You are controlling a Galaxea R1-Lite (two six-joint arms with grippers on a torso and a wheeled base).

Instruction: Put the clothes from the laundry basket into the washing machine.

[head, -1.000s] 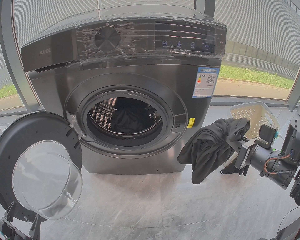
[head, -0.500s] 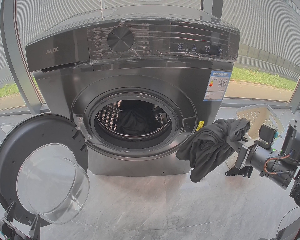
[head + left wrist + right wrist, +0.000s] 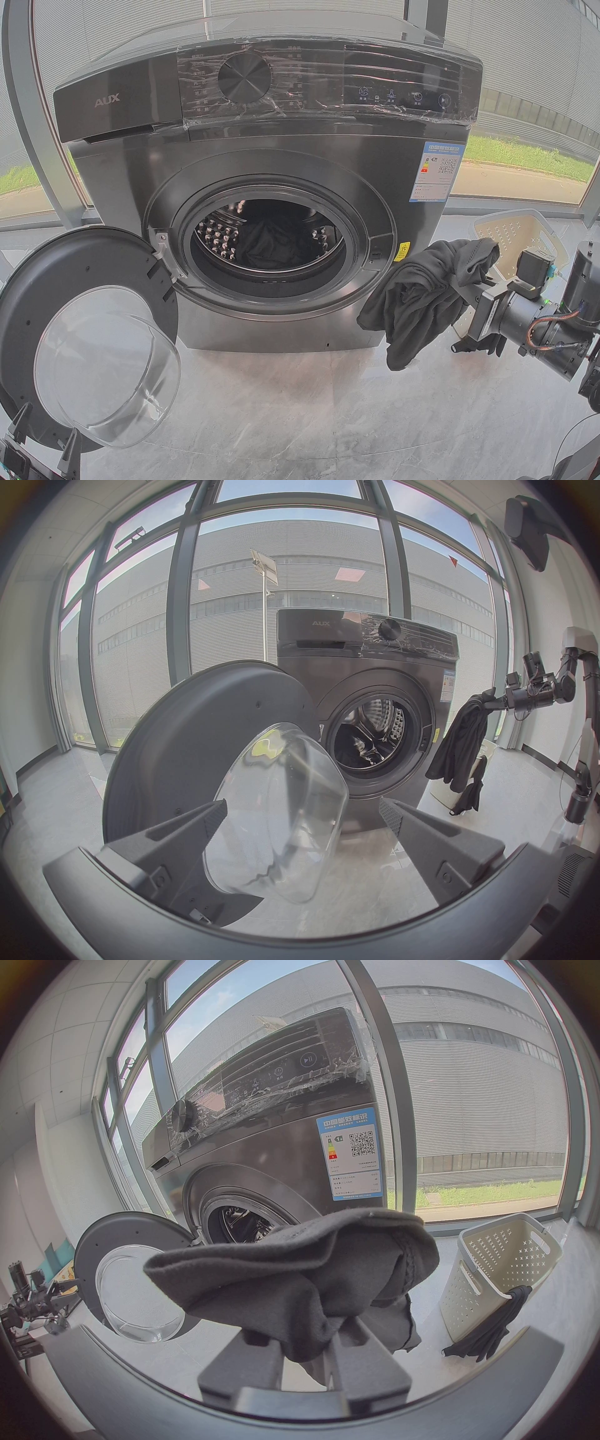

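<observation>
Right gripper (image 3: pixel 304 1350): clenched on dark garment (image 3: pixel 415 300), beside washing machine (image 3: pixel 269 150) | Left gripper (image 3: pixel 301 808): released, near open door (image 3: pixel 75 262)

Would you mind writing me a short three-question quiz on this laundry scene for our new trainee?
1. True or false: the round door of the dark grey front-loading washing machine is shut.
2. What does the right tool hold? A) nothing B) a dark grey cloth garment C) a white towel
3. Fill in: a second dark garment hangs over the ____ of the cream perforated plastic laundry basket.
Key: 1 false; 2 B; 3 rim.
</observation>
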